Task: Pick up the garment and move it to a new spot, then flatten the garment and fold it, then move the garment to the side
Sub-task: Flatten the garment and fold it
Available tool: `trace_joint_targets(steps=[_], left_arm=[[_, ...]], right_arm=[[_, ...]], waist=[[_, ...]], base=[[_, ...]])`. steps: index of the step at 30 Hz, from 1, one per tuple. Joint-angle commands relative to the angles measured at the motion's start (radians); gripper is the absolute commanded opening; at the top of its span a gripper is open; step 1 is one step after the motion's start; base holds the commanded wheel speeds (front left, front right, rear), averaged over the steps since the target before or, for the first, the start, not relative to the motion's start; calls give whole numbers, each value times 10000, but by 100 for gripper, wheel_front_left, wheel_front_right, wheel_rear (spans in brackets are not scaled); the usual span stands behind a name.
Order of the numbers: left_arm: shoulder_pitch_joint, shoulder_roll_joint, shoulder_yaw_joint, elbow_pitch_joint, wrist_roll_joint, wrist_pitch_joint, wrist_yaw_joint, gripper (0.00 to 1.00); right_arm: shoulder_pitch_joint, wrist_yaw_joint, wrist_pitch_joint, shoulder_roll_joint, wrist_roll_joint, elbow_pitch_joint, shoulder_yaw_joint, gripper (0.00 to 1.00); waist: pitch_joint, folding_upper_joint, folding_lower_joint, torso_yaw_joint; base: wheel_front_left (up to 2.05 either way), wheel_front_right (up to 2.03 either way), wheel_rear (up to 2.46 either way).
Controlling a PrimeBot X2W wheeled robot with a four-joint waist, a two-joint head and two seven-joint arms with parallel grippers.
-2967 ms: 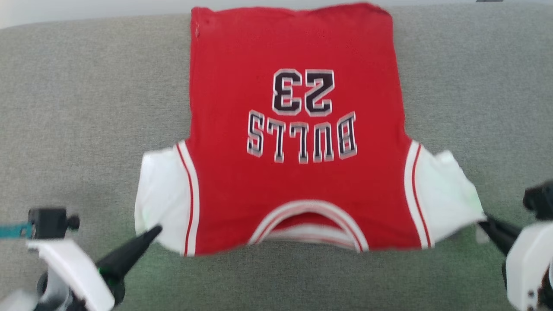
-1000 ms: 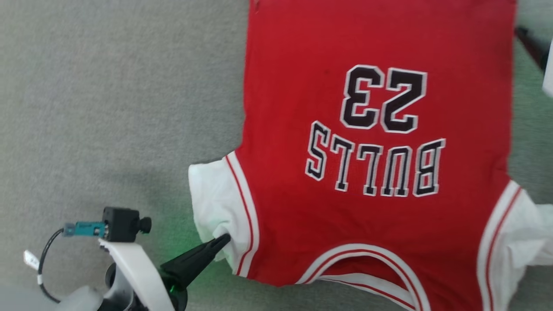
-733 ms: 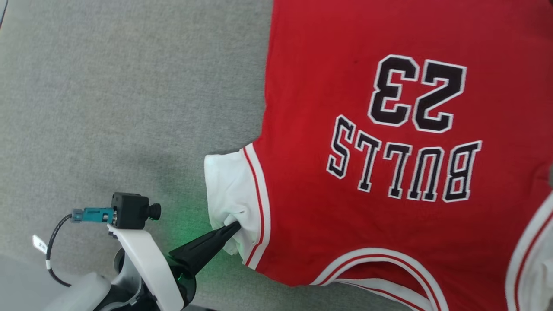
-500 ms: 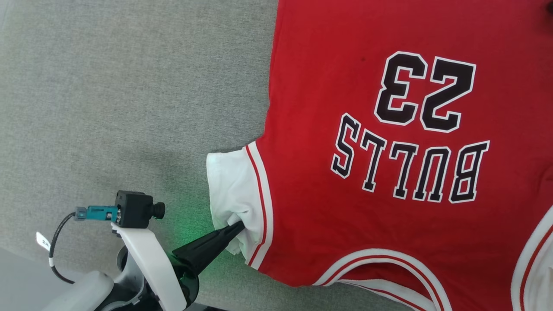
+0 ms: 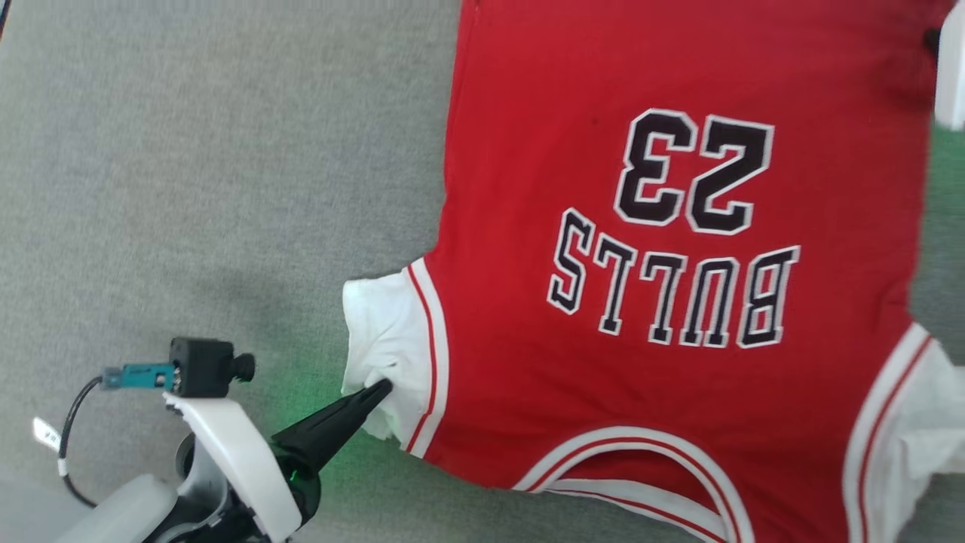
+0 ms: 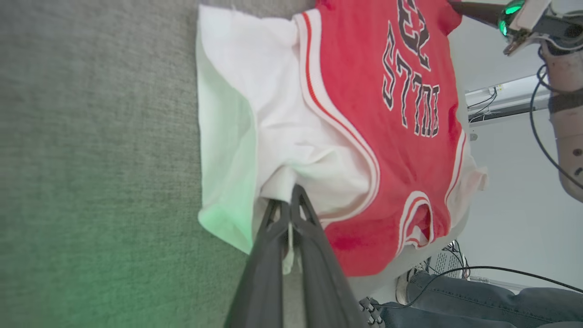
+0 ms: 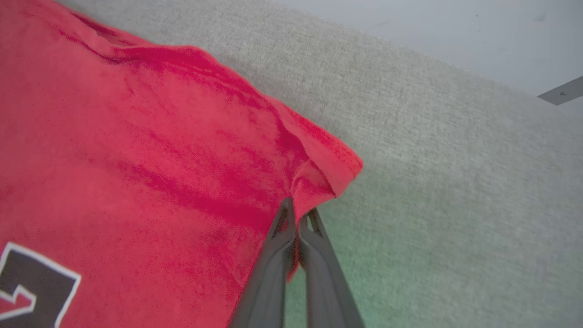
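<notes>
Red jersey (image 5: 678, 392) is lying face-up on the grey counter (image 5: 188, 151); my left gripper (image 5: 382, 388) is pinching its white sleeve (image 5: 377, 324), and my right gripper (image 7: 298, 208) is pinching a red hem corner.

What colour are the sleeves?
The sleeve is white, edged with red-and-white stripes; clearest in the left wrist view.

Grey fabric surface (image 5: 188, 151), green glow (image 5: 317, 385), loose cables (image 6: 492, 268)
</notes>
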Motion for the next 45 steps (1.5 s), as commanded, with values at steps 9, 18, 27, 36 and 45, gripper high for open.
trace_joint_targets(steps=[9, 18, 27, 36, 45], left_arm=[[710, 256, 112, 369, -362, -413, -45, 0], [1231, 361, 428, 666, -835, -858, -13, 0], [1355, 257, 559, 834, -1046, -1047, -18, 0], [1292, 84, 540, 982, -950, -1126, -31, 0], [902, -191, 516, 792, -837, -1112, -42, 0]], right_arm=[[2842, -11, 104, -1696, 1961, -2486, 649, 0], [7940, -11, 2130, -2616, 3897, -6610, -191, 0], [11940, -9, 3458, -1637, 4088, -9425, -548, 0], [12269, -9, 3024, -783, 3411, -10646, -1464, 100], [9778, -9, 2771, -790, 3506, -11401, -4004, 100]], waist=[[-1418, 0, 0, -986], [-2082, 0, 0, -1670], [-2176, 0, 0, -1847], [-2095, 0, 0, -1922], [-1630, 0, 0, -1597]], base=[[0, 0, 0], [0, 0, 0], [0, 0, 0], [0, 0, 0], [0, 0, 0]])
